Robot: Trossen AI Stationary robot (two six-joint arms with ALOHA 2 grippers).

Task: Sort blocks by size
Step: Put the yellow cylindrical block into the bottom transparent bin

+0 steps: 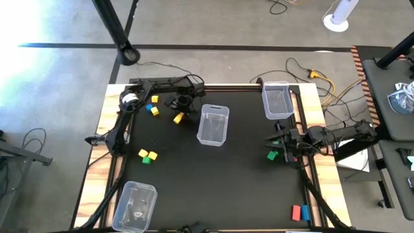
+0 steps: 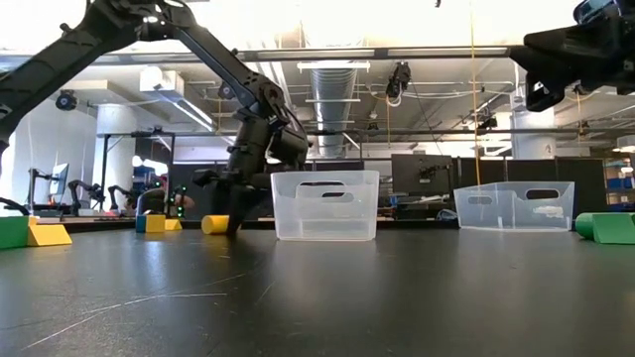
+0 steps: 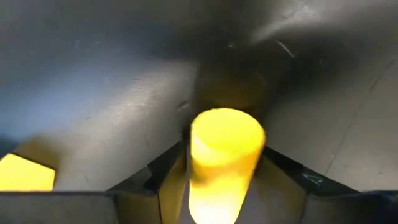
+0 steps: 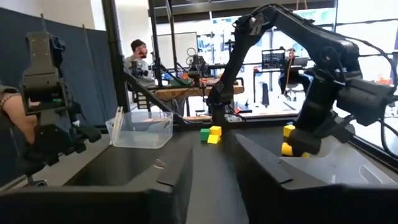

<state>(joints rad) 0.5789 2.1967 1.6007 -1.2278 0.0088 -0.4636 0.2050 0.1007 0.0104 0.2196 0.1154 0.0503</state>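
Observation:
My left gripper [image 1: 182, 110] is low over the table's far left part, just left of the middle clear bin [image 1: 213, 124], and is shut on a yellow block [image 3: 225, 144]. Loose blocks lie on the black table: a blue [image 1: 149, 107] and a yellow one [image 1: 155, 111] beside the left arm, two yellow [image 1: 143, 153] ones and a green one [image 1: 152, 156] nearer, and a red [image 1: 297, 211] and blue pair [image 1: 305, 212] at the near right. My right gripper [image 4: 214, 180] stands open at the right edge, with a green block [image 1: 272, 155] just beside it. My left gripper pinches the yellow block's two opposite sides [image 3: 194, 163] between its fingers, which slant down from the far side. The block's rounded end [image 3: 227, 127] sticks out past the fingertips. In the low view the block [image 2: 215, 224] is at table height; whether it rests there, I cannot tell.
A second clear bin [image 1: 277, 100] stands at the far right corner and a third [image 1: 134, 206] at the near left corner. Wooden boards [image 1: 97, 181] edge the table's left and right sides. Cables lie on the floor beyond the far edge.

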